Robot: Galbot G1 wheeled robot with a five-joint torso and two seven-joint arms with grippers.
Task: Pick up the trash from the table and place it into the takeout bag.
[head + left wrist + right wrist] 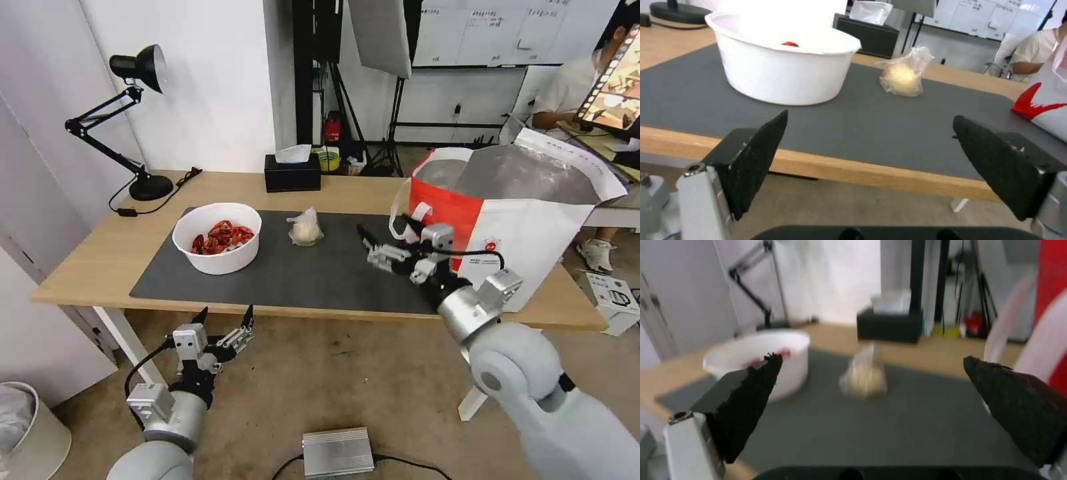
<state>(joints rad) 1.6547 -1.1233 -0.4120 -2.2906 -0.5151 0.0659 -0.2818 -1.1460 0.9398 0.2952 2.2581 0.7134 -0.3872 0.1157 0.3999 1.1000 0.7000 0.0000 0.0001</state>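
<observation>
Fingers of the left gripper (225, 315) are spread wide and empty below the table's (87, 260) front edge. On the grey mat (287, 273) sit the white bowl of red shells (217, 238), then the knotted clear bag (305, 228). Right gripper (387, 237), also wide and empty, hovers over the mat beside the takeout bag (527, 227).

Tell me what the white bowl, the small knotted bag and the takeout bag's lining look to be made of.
White bowl: probably thin plastic or coated paper; smooth, matte, thin rim. Small knotted bag: thin clear plastic film, crinkled and glossy, with something pale inside. Takeout bag: lining looks like silver foil, dull metallic sheen with creases; the outside is a smooth white-and-red sheet, material unclear.
</observation>
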